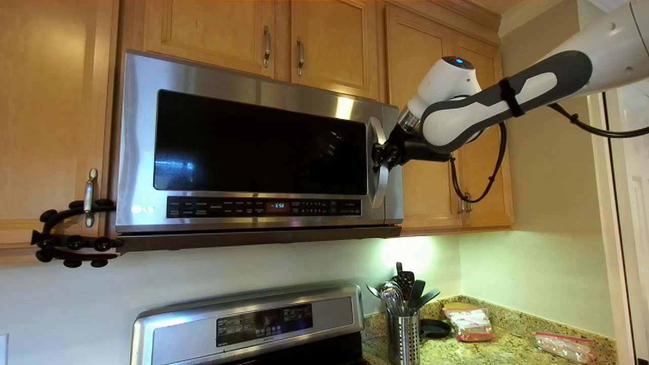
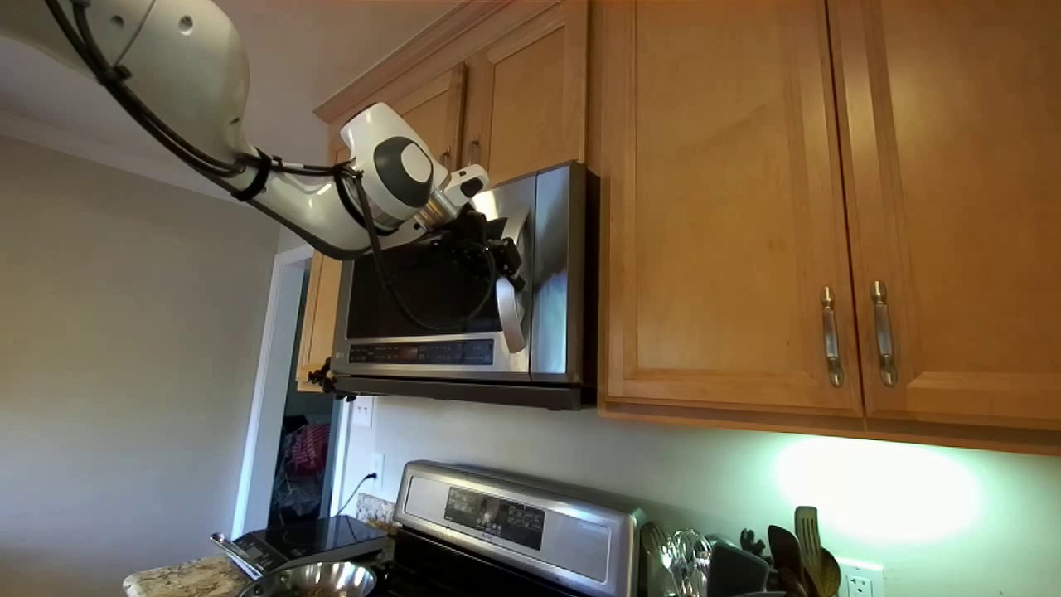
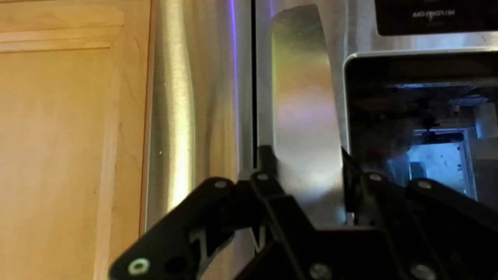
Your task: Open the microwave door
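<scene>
The microwave door is a steel-framed panel with a dark window and a button strip below; it also shows in an exterior view and the wrist view. It is shut, flush with the steel side strip. Its curved vertical steel handle also shows in an exterior view and the wrist view. My gripper has one black finger on each side of the handle, both appearing to touch its edges. The gripper also shows at the handle in both exterior views. The fingertips' far ends are hidden.
Wooden cabinets border the microwave above and beside it, with metal pulls. A black flexible tripod clings at the microwave's lower left. A stove stands below, beside a utensil holder. A pan also shows.
</scene>
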`<move>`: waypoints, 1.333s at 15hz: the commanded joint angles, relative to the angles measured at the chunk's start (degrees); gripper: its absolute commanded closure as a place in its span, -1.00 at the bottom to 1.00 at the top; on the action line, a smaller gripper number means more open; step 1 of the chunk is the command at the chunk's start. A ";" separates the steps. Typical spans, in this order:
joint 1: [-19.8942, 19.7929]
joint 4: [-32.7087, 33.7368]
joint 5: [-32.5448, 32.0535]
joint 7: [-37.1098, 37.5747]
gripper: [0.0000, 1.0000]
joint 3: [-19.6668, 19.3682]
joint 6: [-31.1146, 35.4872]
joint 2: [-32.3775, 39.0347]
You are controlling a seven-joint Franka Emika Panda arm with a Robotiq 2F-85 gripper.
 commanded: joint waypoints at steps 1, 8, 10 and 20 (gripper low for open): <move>-0.14 -2.68 -0.45 1.38 0.73 0.68 -1.80 -2.26; 1.57 -4.65 0.85 0.83 0.73 1.58 -5.14 -5.84; 2.43 -4.99 0.12 0.86 0.73 1.54 -6.35 -6.57; 2.15 -9.55 -1.39 5.37 0.52 7.35 -20.59 -17.05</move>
